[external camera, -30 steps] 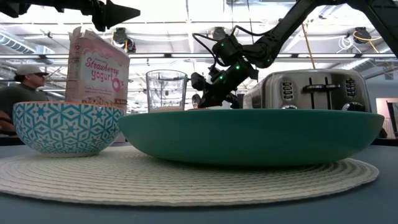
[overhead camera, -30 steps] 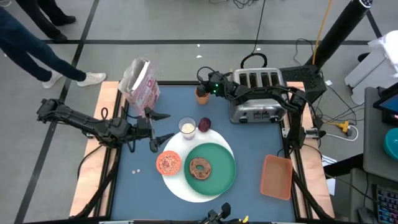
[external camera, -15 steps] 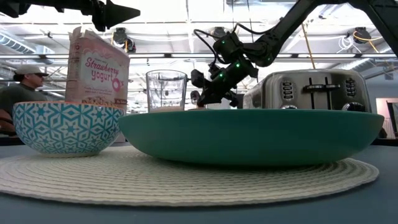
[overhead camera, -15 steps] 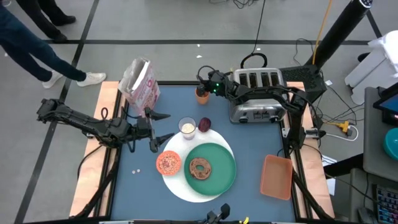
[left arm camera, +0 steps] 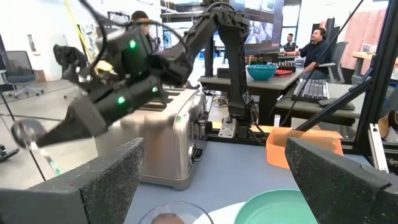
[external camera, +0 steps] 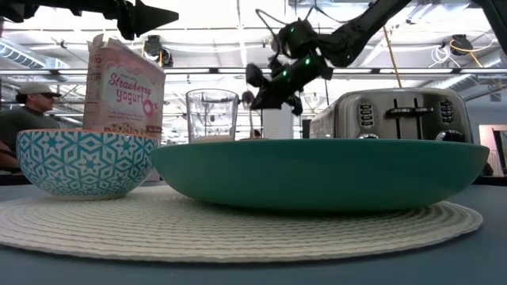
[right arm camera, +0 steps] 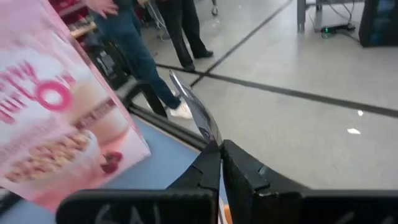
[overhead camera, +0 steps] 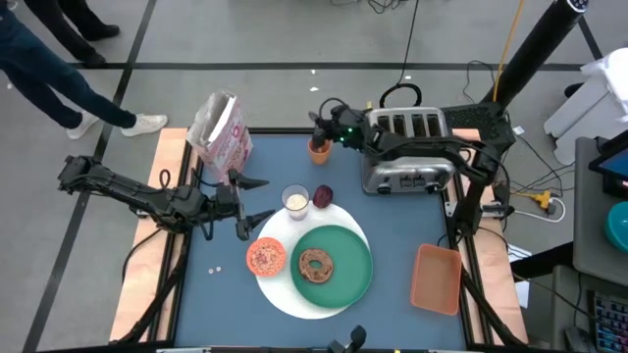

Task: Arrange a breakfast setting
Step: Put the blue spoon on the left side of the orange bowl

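I'm holding the spoon (right arm camera: 198, 118) by its thin handle in the right claw (right arm camera: 221, 149), pinched tight, above the orange cup (overhead camera: 318, 150) near the counter's far edge beside the toaster (overhead camera: 406, 147). It's light, stiff and slick metal, so I'm gripping at the neck to stop it swivelling. The left claw (overhead camera: 250, 198) is waiting spread wide near the bowl (overhead camera: 266, 257).

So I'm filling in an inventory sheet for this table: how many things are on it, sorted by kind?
Dishes: 4 (plate, bowl, glass, orange cup)
Food: 3 (bagel, dark red fruit, cereal box)
Mat: 1
Toaster: 1
Tray: 1
Total: 10
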{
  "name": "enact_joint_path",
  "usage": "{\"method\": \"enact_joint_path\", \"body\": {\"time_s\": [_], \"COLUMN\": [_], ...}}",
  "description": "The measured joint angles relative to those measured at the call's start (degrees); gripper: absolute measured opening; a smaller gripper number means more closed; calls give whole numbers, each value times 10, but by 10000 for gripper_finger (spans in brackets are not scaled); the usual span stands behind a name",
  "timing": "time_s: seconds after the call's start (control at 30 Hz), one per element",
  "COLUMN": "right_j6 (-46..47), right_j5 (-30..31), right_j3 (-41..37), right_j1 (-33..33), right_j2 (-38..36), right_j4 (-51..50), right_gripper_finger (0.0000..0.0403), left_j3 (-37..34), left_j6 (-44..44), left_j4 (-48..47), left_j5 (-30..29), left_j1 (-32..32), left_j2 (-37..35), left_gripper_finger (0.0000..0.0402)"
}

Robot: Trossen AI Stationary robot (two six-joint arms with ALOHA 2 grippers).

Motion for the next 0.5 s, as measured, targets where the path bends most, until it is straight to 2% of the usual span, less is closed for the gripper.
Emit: {"method": "enact_joint_path", "body": {"time_s": [0.17, 0.5], "right_j6": [-11, 1], "right_j5": [-3, -89], "right_j3": [0, 0], "right_j1": [2, 10], "right_j2": [-41, -108], "right_j4": [-6, -4], "right_gripper_finger": [4, 4], "left_j3": [0, 0], "left_j6": [0, 3], "left_j4": [1, 7], "left_j5": [0, 0], "left_j1": [0, 0], "left_j2": [0, 0], "left_gripper_finger": [392, 392]}}
